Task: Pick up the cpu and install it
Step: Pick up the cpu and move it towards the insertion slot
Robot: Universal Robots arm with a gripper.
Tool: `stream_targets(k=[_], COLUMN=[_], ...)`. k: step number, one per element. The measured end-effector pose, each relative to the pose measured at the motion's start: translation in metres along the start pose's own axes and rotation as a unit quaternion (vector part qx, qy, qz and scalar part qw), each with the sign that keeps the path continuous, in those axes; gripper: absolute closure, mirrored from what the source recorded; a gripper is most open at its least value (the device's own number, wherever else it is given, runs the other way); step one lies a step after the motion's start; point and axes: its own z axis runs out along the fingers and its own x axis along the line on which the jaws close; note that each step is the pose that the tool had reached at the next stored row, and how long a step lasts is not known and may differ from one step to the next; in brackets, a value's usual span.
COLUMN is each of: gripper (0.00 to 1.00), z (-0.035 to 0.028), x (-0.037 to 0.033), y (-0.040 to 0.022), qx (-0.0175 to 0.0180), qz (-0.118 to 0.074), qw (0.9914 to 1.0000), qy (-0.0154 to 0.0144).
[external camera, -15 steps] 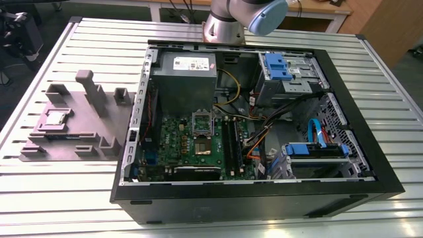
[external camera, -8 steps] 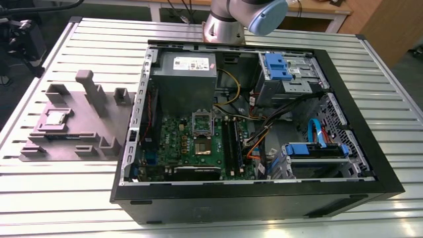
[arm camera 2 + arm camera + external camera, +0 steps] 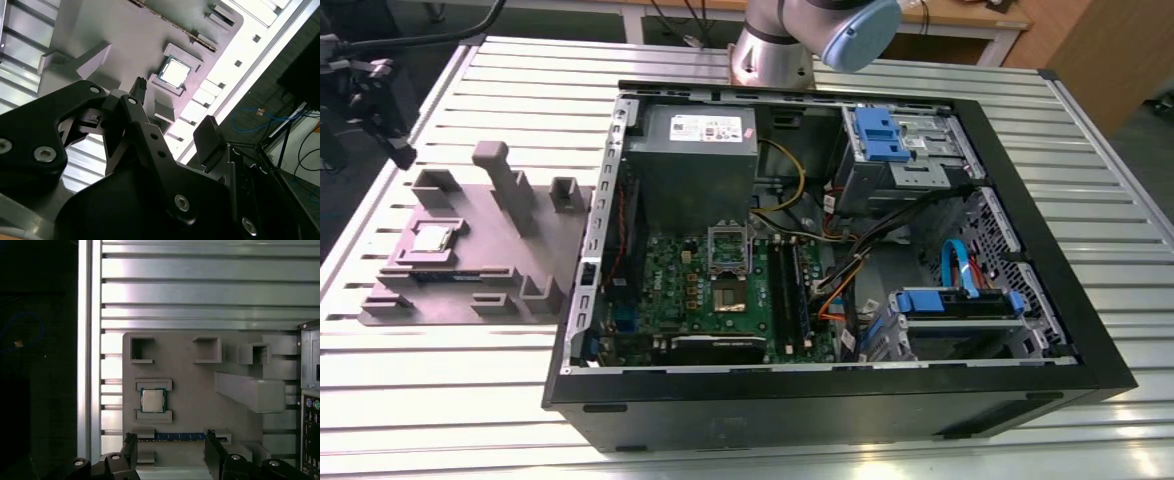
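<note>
- Table (image 3: 761,450): slatted metal, is lying nearest along the exterior view's lower edge and is carrying everything listed here.
- Computer case (image 3: 854,405): black, is lying on its side with the panel off, taking up the centre and the exterior view's right.
- Motherboard (image 3: 680,290): green, is sitting flat in the lower-left part of the case. Black memory sticks (image 3: 787,285) are standing in slots beside its middle.
- Fixture (image 3: 520,250): a grey moulded block with pockets and posts, is resting on the table just beside the case, at the exterior view's left.
- cpu (image 3: 430,238): is lying flat with its silver top up in a square pocket of the fixture, on the side away from the case and well apart from the motherboard. In the first wrist view the cpu (image 3: 152,400) is sitting between two raised lips, with a blue-edged stick (image 3: 172,436) lying in a slot near it.
- Gripper (image 3: 171,452): black and two-fingered, is hanging over the fixture. Its fingers are standing wide apart and gripping nothing. In the second wrist view the gripper (image 3: 174,104) is hovering short of the cpu (image 3: 175,72), clear of it.
- Power supply (image 3: 691,160): a grey box with a white label, is sitting in the far left corner of the case.
- Arm base (image 3: 781,45): silver with a blue cap, is standing behind the case at upper centre.
</note>
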Motion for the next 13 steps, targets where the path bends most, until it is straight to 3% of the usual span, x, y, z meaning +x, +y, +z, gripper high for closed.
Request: stream_targets(k=[5, 8, 13], gripper=[0.35, 0.35, 0.35], z=[0.0092, 0.0145, 0.0231], x=[0.0015, 0.0067, 0.0076], y=[-0.0002, -0.0003, -0.0003], qx=[-0.0006, -0.0006, -0.0006], qz=[-0.021, -0.022, -0.022], qw=[0.99978, 0.99976, 0.99977], qy=[0.0001, 0.0002, 0.0001])
